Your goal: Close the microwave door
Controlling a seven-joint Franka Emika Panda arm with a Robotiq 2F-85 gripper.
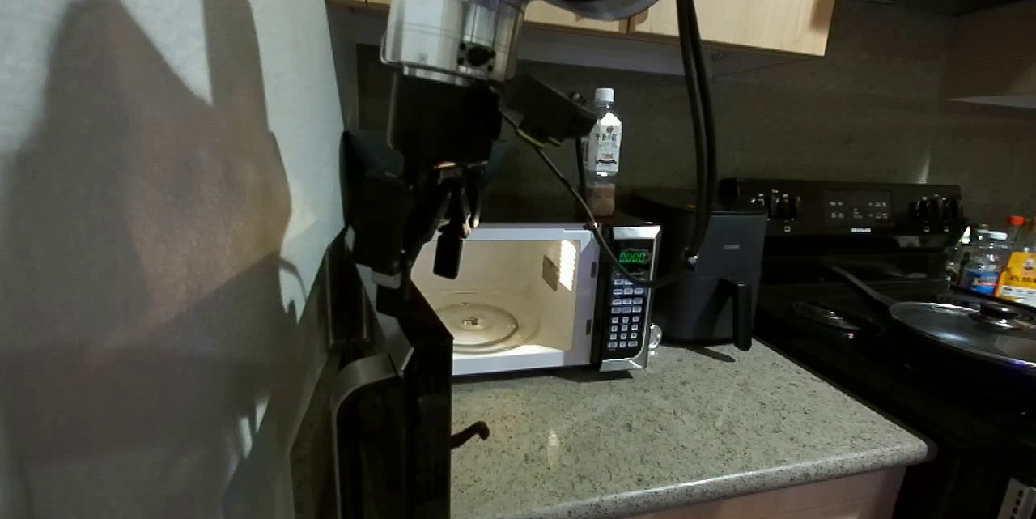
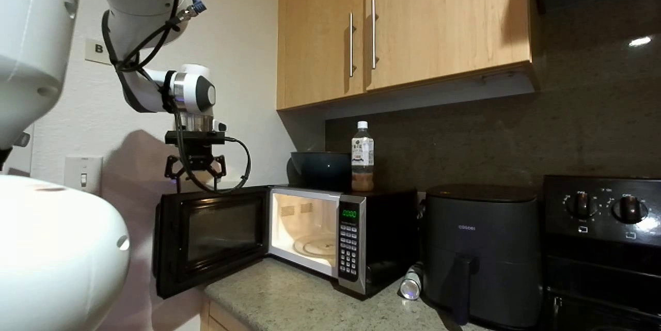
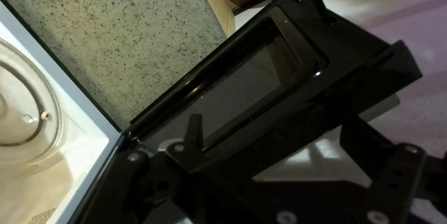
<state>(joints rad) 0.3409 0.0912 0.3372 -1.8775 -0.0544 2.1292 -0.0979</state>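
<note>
The microwave stands on the counter with its lit white interior and glass turntable showing; it is also in an exterior view. Its black-framed door is swung wide open toward the wall, and its dark window faces the room. In the wrist view the door runs diagonally across the middle. My gripper points down at the door's top edge. In the wrist view my gripper is open, one finger over the door's inner side and one past its outer side. Whether a finger touches the door is unclear.
The wall is close behind the door. A bottle and a dark bowl stand on the microwave. A black air fryer and a small glass item are beside it. Cabinets hang above the counter.
</note>
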